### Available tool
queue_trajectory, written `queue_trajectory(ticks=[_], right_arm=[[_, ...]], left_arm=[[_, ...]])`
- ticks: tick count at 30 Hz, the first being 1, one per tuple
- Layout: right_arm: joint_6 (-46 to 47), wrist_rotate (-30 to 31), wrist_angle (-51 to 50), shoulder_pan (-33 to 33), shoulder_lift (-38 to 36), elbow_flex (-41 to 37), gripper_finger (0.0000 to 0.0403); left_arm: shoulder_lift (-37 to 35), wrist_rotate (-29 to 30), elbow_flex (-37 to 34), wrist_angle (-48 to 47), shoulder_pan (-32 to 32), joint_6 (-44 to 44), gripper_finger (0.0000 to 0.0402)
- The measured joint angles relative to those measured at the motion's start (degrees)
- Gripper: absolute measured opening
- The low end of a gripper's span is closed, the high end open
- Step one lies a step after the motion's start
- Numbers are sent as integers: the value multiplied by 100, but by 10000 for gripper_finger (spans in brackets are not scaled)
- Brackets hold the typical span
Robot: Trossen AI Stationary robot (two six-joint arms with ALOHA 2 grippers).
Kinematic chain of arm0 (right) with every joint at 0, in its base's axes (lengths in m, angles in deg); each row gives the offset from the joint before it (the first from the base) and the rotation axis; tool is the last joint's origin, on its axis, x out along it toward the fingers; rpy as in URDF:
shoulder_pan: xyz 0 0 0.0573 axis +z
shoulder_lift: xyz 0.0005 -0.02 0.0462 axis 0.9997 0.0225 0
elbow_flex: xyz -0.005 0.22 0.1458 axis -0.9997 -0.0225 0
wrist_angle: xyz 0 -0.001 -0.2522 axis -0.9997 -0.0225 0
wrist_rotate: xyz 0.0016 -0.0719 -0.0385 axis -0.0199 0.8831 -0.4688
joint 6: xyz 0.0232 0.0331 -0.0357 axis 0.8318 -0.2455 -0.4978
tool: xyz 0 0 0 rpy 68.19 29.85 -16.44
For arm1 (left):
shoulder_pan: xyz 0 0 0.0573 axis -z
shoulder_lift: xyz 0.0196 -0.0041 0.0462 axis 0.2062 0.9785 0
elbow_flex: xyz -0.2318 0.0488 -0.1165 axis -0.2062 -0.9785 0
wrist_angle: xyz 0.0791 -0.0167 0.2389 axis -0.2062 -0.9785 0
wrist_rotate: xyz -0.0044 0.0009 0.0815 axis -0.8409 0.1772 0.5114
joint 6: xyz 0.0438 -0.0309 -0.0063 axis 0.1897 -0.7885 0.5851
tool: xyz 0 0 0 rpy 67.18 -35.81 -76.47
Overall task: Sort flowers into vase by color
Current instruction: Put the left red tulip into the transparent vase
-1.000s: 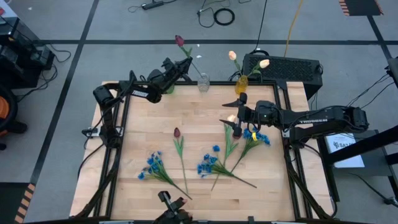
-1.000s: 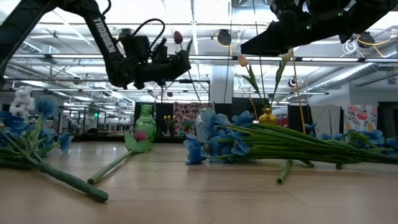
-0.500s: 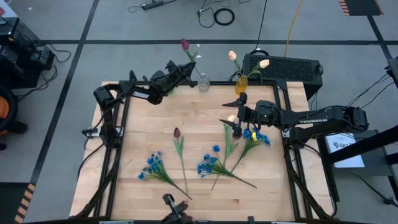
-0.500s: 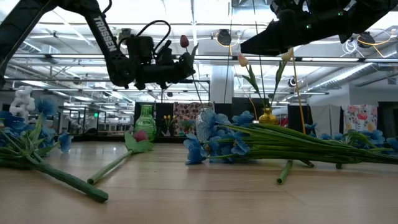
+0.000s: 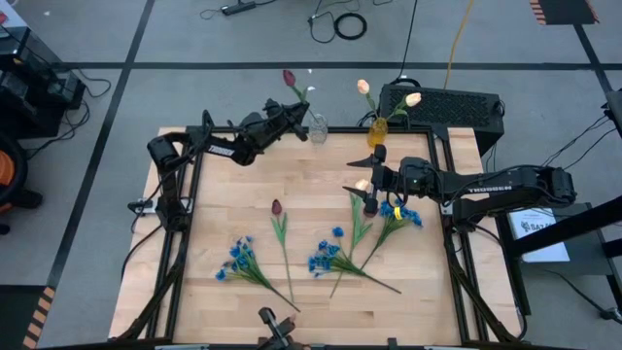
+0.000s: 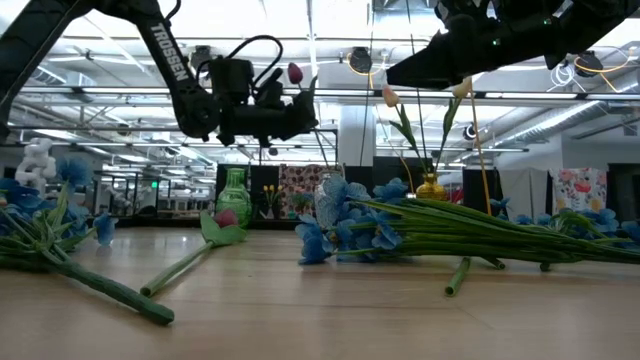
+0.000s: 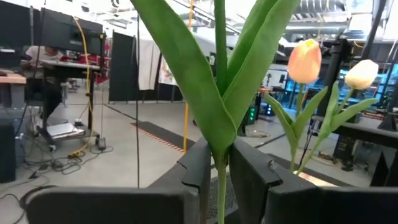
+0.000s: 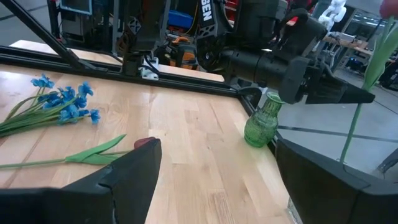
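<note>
Left gripper (image 5: 292, 114) is hanging over the far edge of the table (image 5: 311, 194), fingers pinched on the stem of a dark red tulip (image 5: 289, 77); in my left wrist view the green stem (image 7: 221, 186) is running straight up between the two pads with leaves fanning above. The bloom is standing high, just beside the clear vase (image 5: 318, 127).

Handling judgement: this flower is looking light and artificial, the stem fairly stiff but thin, probably smooth enough to twist in a loose hold. Best purchase is low on the bare stem under the leaves, as I am gripping it now; the head would crush or bend.

Right gripper (image 5: 367, 189) is waiting over the right half of the table with its fingers spread wide, holding nothing, above the blue blossoms (image 5: 401, 214).

Around: a yellow vase (image 5: 377, 131) is carrying two cream-yellow tulips (image 5: 363, 87) close by; a green vase (image 8: 262, 121) is sitting at the far edge, left of the middle. Another red tulip (image 5: 276, 207) and more blue bunches (image 5: 236, 258) are lying on the wood.

Obstruction: the cream tulips are leaning near my path, and the vase mouths are looking narrow.
</note>
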Motion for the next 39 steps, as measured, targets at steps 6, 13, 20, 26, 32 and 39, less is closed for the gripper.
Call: queue_trajectory(ticks=[6,13,20,26,32,39], right_arm=[[0,-2,-2,0,0,0,309],[0,-2,-9,0,0,0,309],[0,-2,-14,1,1,0,309],[0,-2,-81,0,1,0,309],[9,-4,-178,1,0,0,309],[213,-5,-377,2,0,2,309]], left_arm=[[0,-1,0,-92,45,2,62],[0,-25,0,-283,68,1,73],[0,-34,0,-338,73,-6,175],[-214,35,0,-380,27,311,227],[-923,-73,-2,-1504,32,343,238],[-1995,-69,-2,-3623,228,639,238]])
